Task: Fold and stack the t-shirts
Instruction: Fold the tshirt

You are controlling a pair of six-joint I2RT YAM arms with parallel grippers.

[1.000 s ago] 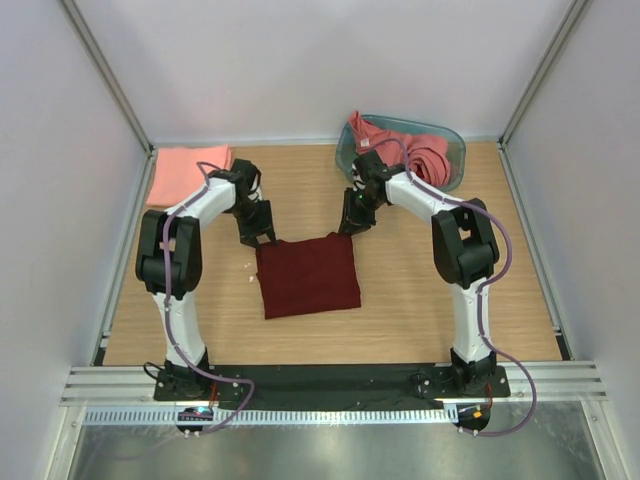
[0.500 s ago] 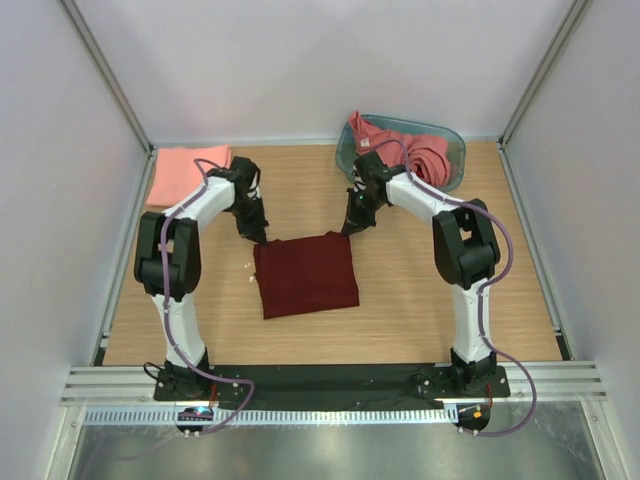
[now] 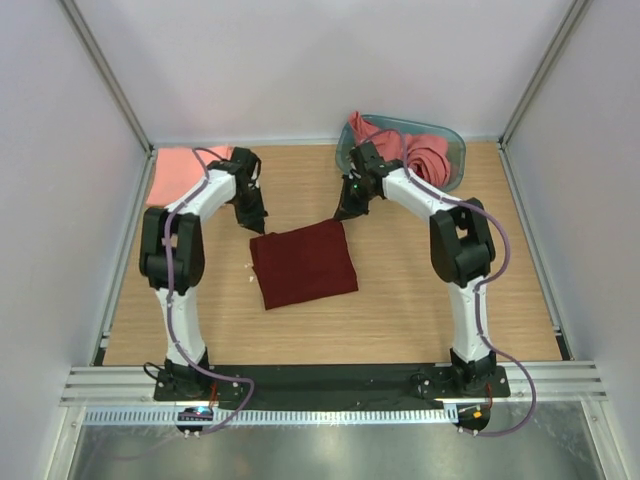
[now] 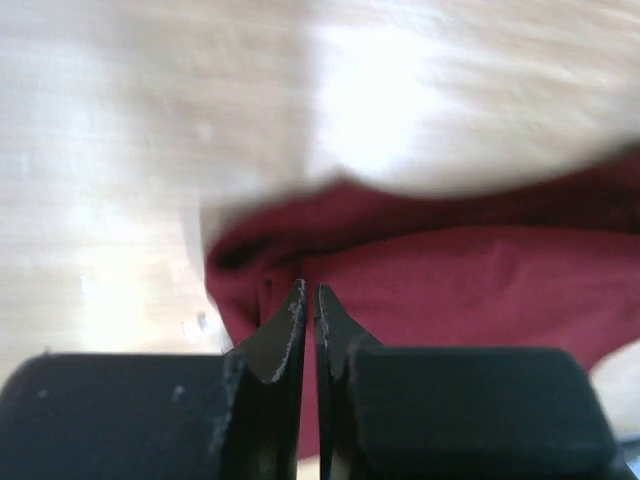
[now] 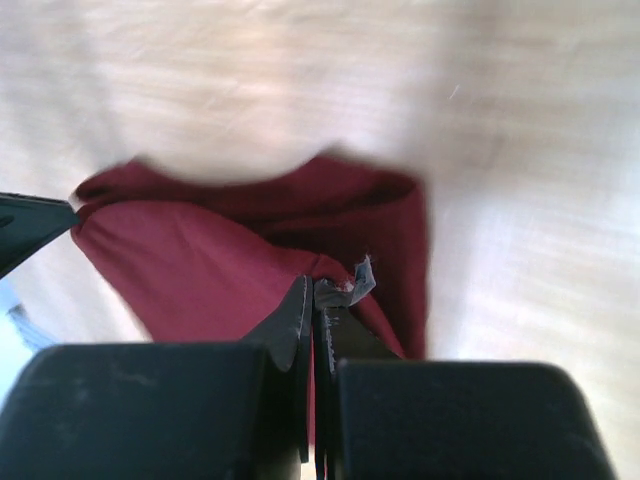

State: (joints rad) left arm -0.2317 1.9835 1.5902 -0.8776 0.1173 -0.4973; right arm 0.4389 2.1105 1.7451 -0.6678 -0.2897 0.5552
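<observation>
A folded dark maroon t-shirt lies mid-table, slightly skewed. My left gripper is shut on its far left corner; in the left wrist view the jaws pinch the maroon cloth. My right gripper is shut on the far right corner; in the right wrist view the jaws pinch a fold of the shirt. A folded salmon pink t-shirt lies at the far left corner. Coral pink t-shirts are heaped in the basket.
The teal-blue plastic basket stands at the far right against the back wall. Metal frame posts and white walls enclose the wooden table. A small white speck lies left of the maroon shirt.
Both grippers have moved away from me and slightly left, dragging the maroon shirt's far edge with them. The shirt has shifted toward the far left and turned a little.
</observation>
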